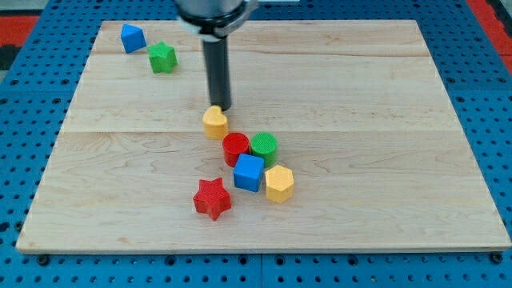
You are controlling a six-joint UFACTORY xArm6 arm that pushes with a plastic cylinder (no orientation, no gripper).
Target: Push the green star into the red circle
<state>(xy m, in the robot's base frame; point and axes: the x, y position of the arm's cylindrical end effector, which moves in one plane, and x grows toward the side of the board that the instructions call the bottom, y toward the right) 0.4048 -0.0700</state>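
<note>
The green star [162, 58] lies near the board's top left corner. The red circle [235, 148] sits near the middle, touching a green circle [264, 146] on its right and a blue cube [249, 172] below it. My tip [222, 109] stands just above a yellow heart-shaped block [214, 123], at its top edge; I cannot tell whether they touch. The tip is far to the right of and below the green star, and above the red circle.
A blue block [132, 38] lies left of the green star at the top left. A yellow hexagon [279, 183] sits right of the blue cube. A red star [212, 198] lies below the cluster. The wooden board [384, 120] rests on a blue pegboard [488, 80].
</note>
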